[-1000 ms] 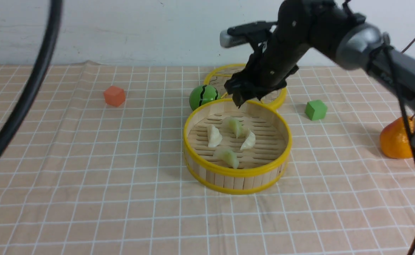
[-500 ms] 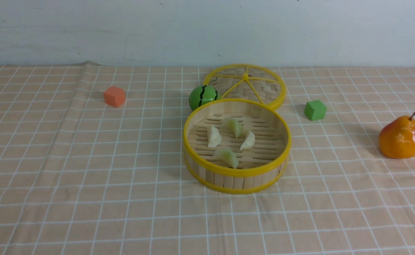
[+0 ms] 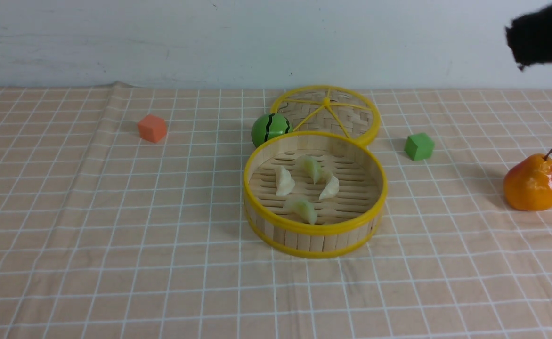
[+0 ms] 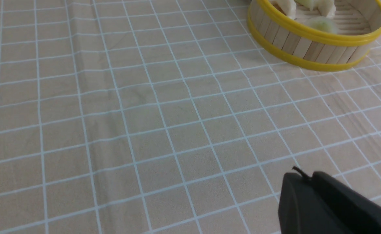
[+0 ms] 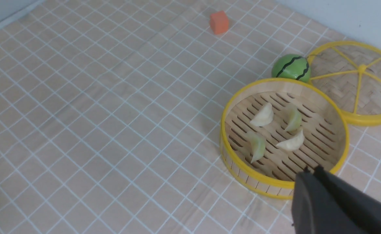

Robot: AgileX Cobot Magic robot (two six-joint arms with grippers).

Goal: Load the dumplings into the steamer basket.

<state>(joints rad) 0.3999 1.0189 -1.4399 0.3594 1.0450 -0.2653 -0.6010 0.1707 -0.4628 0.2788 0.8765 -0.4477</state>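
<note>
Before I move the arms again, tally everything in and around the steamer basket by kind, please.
Steamer basket: 1
Dumplings: 4
Woven lid: 1
Green striped ball: 1
Cubes: 2
Pear: 1
Total: 10

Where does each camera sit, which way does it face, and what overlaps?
Front: between the arms, facing forward over the steamer basket; part of the right arm shows.
Left wrist: on that arm, facing tablecloth and basket edge; left gripper shows.
Right wrist: on that arm, facing basket and lid; right gripper shows.
Both wrist views share the basket.
</note>
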